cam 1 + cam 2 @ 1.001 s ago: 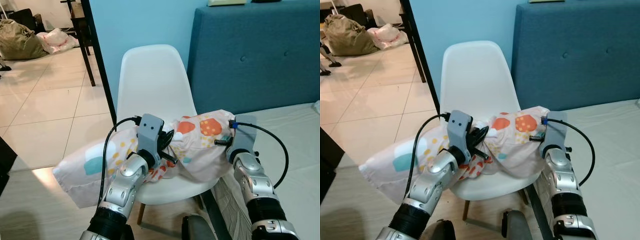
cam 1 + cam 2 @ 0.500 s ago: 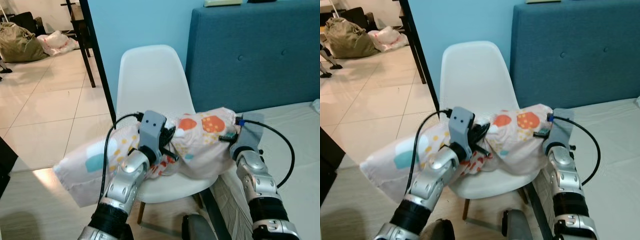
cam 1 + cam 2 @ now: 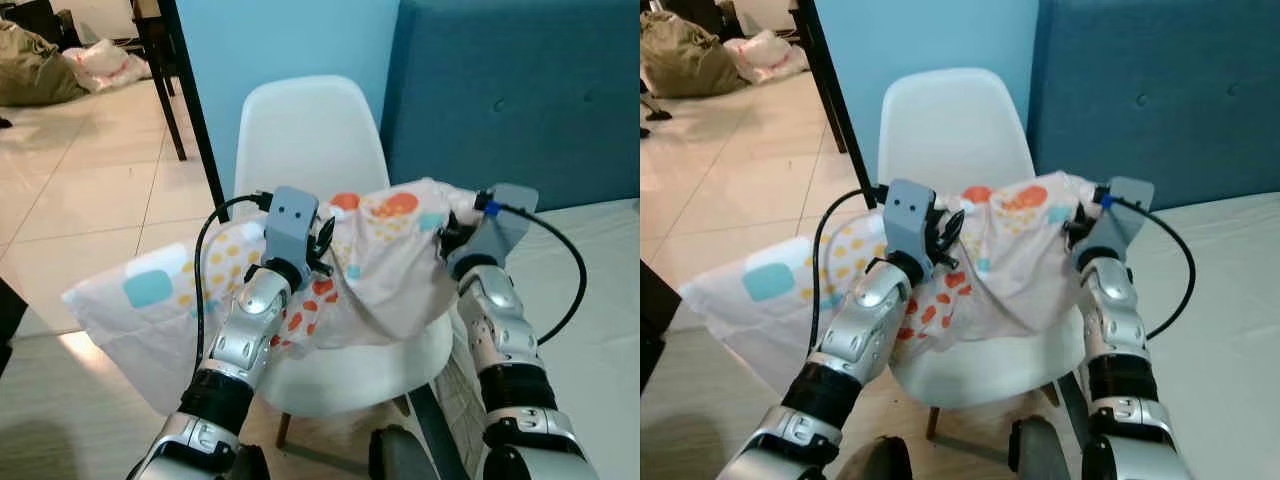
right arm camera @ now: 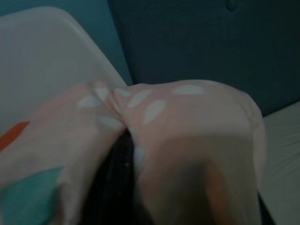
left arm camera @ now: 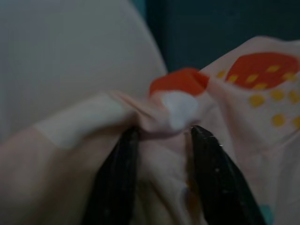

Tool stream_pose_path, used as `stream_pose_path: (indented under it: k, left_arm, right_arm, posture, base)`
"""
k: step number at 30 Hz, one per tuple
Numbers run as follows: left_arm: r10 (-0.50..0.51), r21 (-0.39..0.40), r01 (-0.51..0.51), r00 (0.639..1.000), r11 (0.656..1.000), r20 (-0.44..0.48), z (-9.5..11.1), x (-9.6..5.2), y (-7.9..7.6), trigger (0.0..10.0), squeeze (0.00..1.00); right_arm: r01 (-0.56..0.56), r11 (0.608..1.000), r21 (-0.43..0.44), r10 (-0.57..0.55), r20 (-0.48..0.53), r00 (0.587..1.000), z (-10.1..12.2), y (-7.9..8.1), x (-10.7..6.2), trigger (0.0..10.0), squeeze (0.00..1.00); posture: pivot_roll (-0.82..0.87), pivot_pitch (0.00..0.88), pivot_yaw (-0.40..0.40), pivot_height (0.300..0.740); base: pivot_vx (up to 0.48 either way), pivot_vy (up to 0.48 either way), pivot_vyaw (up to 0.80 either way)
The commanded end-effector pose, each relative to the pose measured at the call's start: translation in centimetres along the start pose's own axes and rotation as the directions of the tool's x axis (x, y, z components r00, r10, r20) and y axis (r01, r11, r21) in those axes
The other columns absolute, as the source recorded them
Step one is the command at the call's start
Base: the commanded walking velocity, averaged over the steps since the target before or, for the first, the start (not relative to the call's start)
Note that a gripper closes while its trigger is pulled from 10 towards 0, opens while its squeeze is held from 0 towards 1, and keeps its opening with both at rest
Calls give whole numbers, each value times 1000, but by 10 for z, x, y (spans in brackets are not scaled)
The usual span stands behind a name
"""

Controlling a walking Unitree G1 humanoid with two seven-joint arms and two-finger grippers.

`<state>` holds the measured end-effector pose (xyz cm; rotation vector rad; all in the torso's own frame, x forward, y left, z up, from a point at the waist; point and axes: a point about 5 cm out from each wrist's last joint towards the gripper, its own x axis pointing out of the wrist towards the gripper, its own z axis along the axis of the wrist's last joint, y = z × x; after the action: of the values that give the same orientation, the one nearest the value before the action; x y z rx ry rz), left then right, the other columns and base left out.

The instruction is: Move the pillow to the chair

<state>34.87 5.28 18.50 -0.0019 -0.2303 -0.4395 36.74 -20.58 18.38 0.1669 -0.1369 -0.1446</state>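
Observation:
A pale pink pillow (image 3: 385, 262) with orange, yellow and teal prints hangs over the seat of a white shell chair (image 3: 305, 135). Its left end droops past the chair's side toward the floor. My left gripper (image 3: 325, 240) is shut on a bunched fold near the pillow's middle; in the left wrist view both black fingers (image 5: 119, 168) pinch that fabric. My right gripper (image 3: 445, 235) holds the pillow's right end, and in the right wrist view the cloth (image 4: 187, 140) drapes over one dark finger (image 4: 117, 159).
A blue upholstered headboard (image 3: 520, 90) and a light mattress (image 3: 600, 300) stand right beside the chair. A black post (image 3: 195, 100) rises just left of the chair back. Tiled floor (image 3: 80, 200) spreads to the left, with bags (image 3: 45, 70) far back.
Both arms have risen and carried the pillow higher above the seat, spreading it wider. The camera has tilted a little, shifting the scene.

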Motion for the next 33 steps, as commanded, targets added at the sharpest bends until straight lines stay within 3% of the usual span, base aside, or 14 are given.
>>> stream_pose_path:
  k: [1, 7, 15, 16, 17, 18, 19, 20, 25, 27, 30, 31, 32, 33]
  left_arm:
    - [12, 26, -12, 1000, 1000, -5, -2, 1, 1, 10000, 1000]
    - [36, 71, -34, 999, 997, -20, -10, 0, -2, 10000, 1000]
    - [79, 149, -72, 996, 986, -45, -18, -1, 4, 10000, 1000]
    - [80, 154, -72, 996, 985, -47, -18, -1, 4, 10000, 439]
    - [112, 178, -98, 991, 979, -68, -21, -1, 7, 10000, 271]
    - [139, 192, -121, 987, 974, -81, -24, -2, 10, 10000, 278]
    - [158, 202, -138, 984, 970, -87, -25, -2, 13, 10000, 278]
    - [189, 241, -163, 978, 957, -88, -26, -2, 16, 10000, 161]
    - [218, 271, -187, 972, 944, -90, -28, -3, 21, 10000, 0]
    - [222, 276, -190, 971, 942, -90, -29, -4, 21, 10000, 0]
    - [229, 278, -197, 969, 940, -87, -30, -5, 22, 10000, 0]
    - [229, 278, -197, 969, 940, -87, -30, -5, 22, 10000, 0]
    - [232, 280, -199, 969, 939, -87, -31, -5, 22, 10000, 0]
    - [232, 281, -199, 969, 939, -90, -32, -6, 21, 10000, 0]
  right_arm:
    - [23, 1000, 17, -23, -8, 1000, -5, 1, -2, 10000, 1000]
    - [35, 999, 40, -37, 65, 997, 1, -3, -8, 10000, 1000]
    - [-56, 997, -46, 59, 61, 996, -8, 7, -21, 10000, 1000]
    - [-71, 997, -41, 73, 61, 995, -9, 9, -22, 10000, 914]
    - [-167, 985, -33, 169, 43, 985, -11, 19, -25, 10000, 600]
    - [-266, 963, -45, 267, 27, 963, -14, 31, -30, 10000, 224]
    - [-330, 943, -54, 331, 16, 944, -16, 38, -33, 10000, 224]
    - [-430, 901, -61, 430, -19, 903, -21, 52, -41, 10000, 0]
    - [-490, 870, -58, 488, -54, 871, -28, 61, -49, 10000, 0]
    - [-499, 866, -30, 498, -51, 866, -28, 63, -51, 10000, 0]
    - [-608, 790, 80, 611, -32, 791, -26, 73, -64, 10000, 0]
    - [-608, 790, 80, 611, -32, 791, -26, 73, -64, 10000, 0]
    - [-652, 754, 79, 656, -44, 754, -26, 75, -69, 10000, 0]
    - [-667, 744, 40, 667, -86, 740, -30, 74, -71, 10000, 0]
  posture:
    - [-83, 130, 53, 621]
    - [-93, 136, 60, 621]
    - [-101, 139, 69, 621]
    - [-101, 139, 69, 621]
    - [-104, 140, 68, 621]
    - [-108, 142, 71, 621]
    - [-109, 143, 72, 621]
    - [-110, 143, 71, 621]
    - [-108, 145, 71, 621]
    - [-105, 144, 70, 621]
    - [-106, 145, 70, 621]
    - [-106, 145, 70, 621]
    - [-109, 144, 71, 621]
    - [-109, 146, 71, 621]
  base:
    - [0, 0, 0]
    - [0, 0, 0]
    - [0, 0, 0]
    - [0, 0, 0]
    - [0, 0, 0]
    - [0, 0, 0]
    - [0, 0, 0]
    - [0, 0, 0]
    - [0, 0, 0]
    - [0, 0, 0]
    - [0, 0, 0]
    - [0, 0, 0]
    - [0, 0, 0]
    - [0, 0, 0]
